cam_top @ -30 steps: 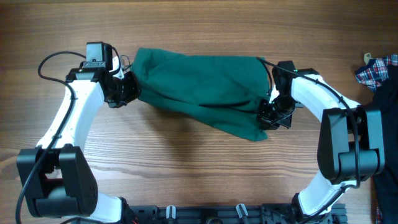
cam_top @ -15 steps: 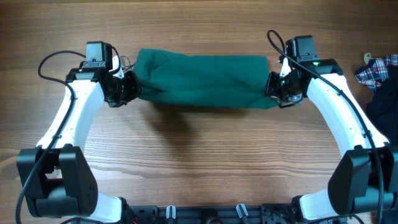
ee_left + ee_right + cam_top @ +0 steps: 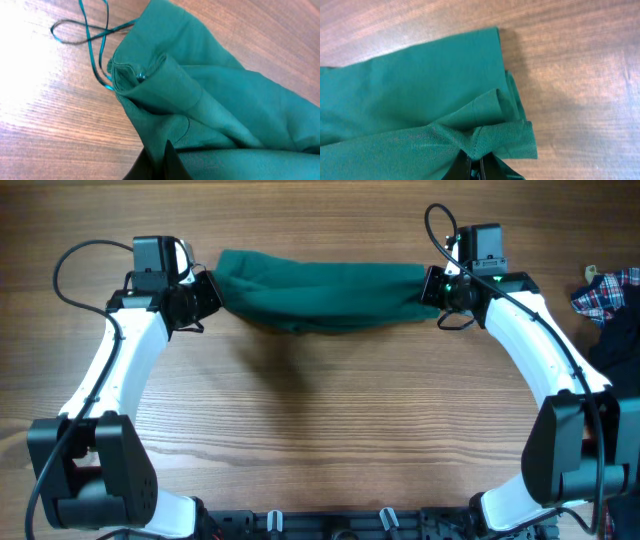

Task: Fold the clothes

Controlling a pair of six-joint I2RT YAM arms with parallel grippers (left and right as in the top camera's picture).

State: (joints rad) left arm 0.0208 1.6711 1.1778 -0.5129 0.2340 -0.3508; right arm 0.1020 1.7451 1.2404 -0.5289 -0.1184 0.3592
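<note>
Since the right gripper [image 3: 432, 286] swung to the far side, the green garment [image 3: 320, 292] sags loosely between it and the left gripper [image 3: 206, 290]. Both are clamped on cloth. The fold seems ready to lay down.

I read no text, label, brand, number or sign in any view. The dark green cloth garment [image 3: 320, 295], the brown wood-grain counter [image 3: 320, 430] and the red-and-blue checked fabric [image 3: 605, 290] at the edge carry none.
</note>
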